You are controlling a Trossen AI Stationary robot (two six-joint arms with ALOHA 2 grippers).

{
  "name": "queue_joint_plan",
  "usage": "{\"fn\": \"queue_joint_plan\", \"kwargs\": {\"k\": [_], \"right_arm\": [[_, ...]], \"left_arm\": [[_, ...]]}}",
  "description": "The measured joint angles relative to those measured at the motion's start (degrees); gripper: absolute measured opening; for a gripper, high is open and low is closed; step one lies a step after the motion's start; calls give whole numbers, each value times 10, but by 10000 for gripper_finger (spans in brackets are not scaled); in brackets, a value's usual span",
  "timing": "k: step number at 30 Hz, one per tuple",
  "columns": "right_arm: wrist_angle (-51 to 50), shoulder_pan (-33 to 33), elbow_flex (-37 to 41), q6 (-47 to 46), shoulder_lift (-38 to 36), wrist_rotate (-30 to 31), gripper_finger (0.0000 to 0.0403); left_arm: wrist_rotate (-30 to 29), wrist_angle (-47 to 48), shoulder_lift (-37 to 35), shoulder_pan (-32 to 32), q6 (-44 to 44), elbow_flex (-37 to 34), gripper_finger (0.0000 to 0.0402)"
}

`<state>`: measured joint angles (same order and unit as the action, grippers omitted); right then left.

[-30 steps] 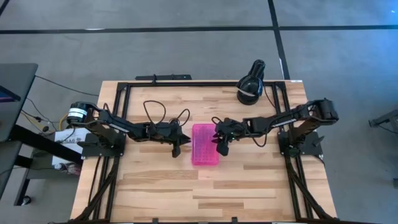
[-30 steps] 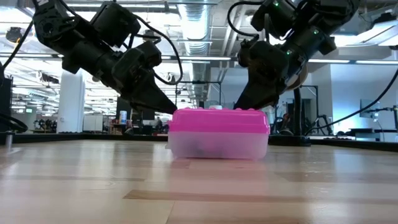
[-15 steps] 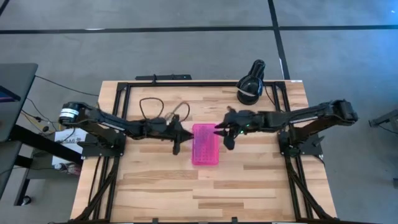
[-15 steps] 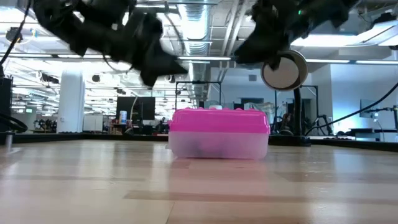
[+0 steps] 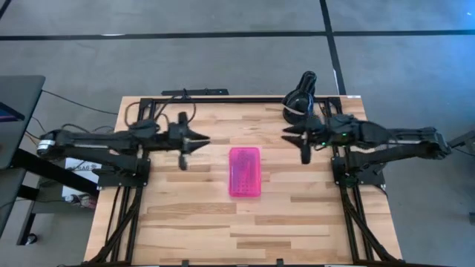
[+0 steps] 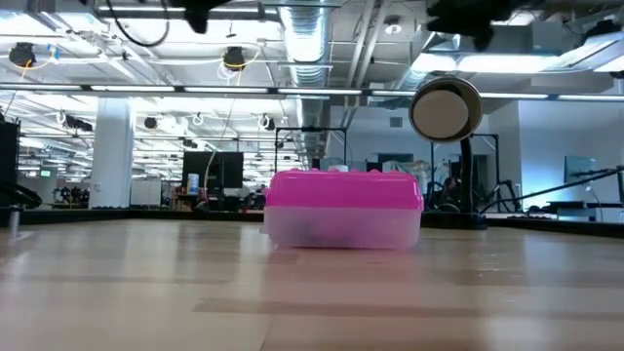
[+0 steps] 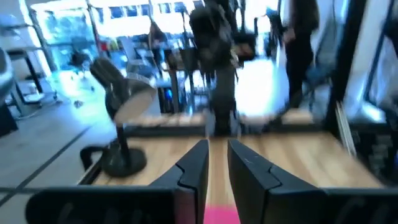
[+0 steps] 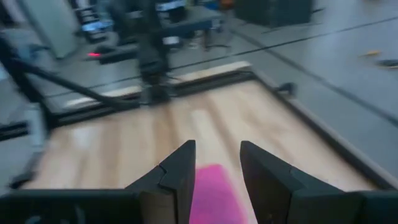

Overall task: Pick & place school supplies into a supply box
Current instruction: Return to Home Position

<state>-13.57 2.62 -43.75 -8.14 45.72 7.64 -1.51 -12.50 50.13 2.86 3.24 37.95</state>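
The supply box (image 5: 245, 171) lies shut in the middle of the table, its pink lid (image 6: 343, 188) on its clear base (image 6: 341, 227). Dim dark shapes show through the base, but I cannot tell what they are. No school supplies lie loose on the table. My left gripper (image 5: 203, 141) hovers high to the left of the box, pointing level toward the table's right, its fingers a little apart (image 7: 217, 149) and holding nothing. My right gripper (image 5: 286, 137) hovers high to the right of the box, pointing toward the left, open (image 8: 217, 152) and holding nothing.
A black round device on a stand (image 5: 299, 100) is at the table's far right, behind my right gripper, and it rises above the box in the low view (image 6: 446, 109). A black frame (image 5: 223, 98) runs along the table's edges. Bare wood (image 5: 245, 222) lies near the front edge.
Both grippers have risen from beside the box and drawn back, the left toward the table's left edge and the right toward its right edge. Both have tipped up from slanting down to about level. The box has stayed shut and in place.
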Motion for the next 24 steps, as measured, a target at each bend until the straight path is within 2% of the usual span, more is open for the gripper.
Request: {"fn": "queue_joint_plan", "kwargs": {"k": [4,8,11,18,24], "right_arm": [[-55,1,0,28,-50,64,123],[-64,4,0,63,-68,74,122],[-64,20,0,65,-69,74,122],[-64,43,0,63,-66,57,121],[-82,52,0,66,-95,58,121]], "left_arm": [[1,145,-84,13,14,0,54],[17,223,-139,22,25,-2,54],[22,210,-175,27,28,-26,54],[21,97,-266,30,-3,-136,54],[16,65,-363,30,-28,-214,54]]}}
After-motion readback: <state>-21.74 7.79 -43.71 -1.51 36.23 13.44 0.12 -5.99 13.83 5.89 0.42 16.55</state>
